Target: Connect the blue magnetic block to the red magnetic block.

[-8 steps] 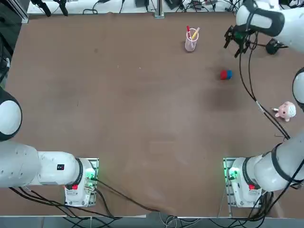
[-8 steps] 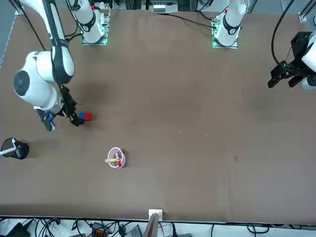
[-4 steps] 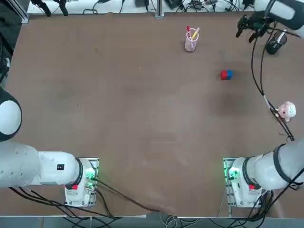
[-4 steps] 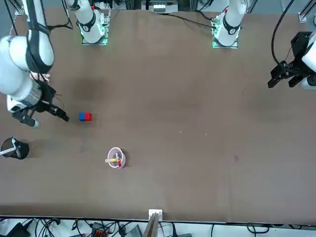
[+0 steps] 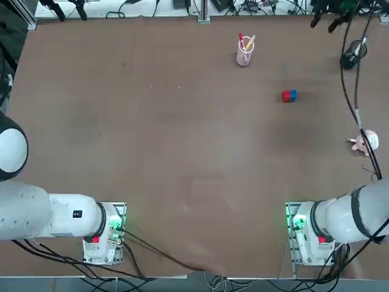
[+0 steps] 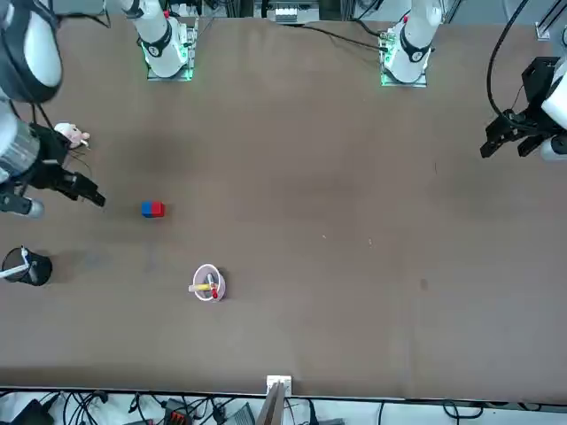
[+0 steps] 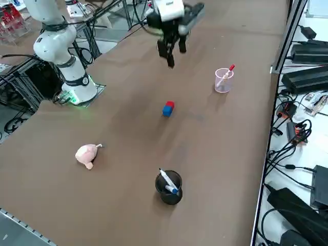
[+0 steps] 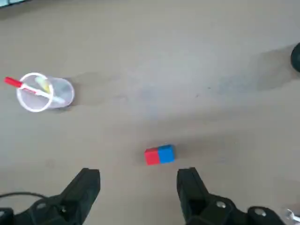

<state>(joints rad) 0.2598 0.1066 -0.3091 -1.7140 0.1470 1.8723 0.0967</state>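
The tiny blue magnetic block (image 5: 293, 95) and the tiny red magnetic block (image 5: 285, 96) lie on the brown table touching side by side as one red-blue piece. They also show as the blue block (image 8: 166, 153) beside the red block (image 8: 152, 156) in the wrist view. My right gripper (image 5: 323, 22) hangs high, roughly above the pair. It is open, and nothing sits between its fingers (image 8: 87, 183). The side view shows the gripper (image 7: 176, 54) raised above the blocks (image 7: 168, 108).
A pink pen cup (image 5: 244, 53) with a red pen and a yellow one stands far, left of the blocks. A black pen cup (image 5: 351, 58) is at the far right. A pink plush toy (image 5: 366, 142) lies at the right edge, with the arm's cable crossing it.
My right gripper has lifted away from the joined blocks. The red-blue pair has not moved.
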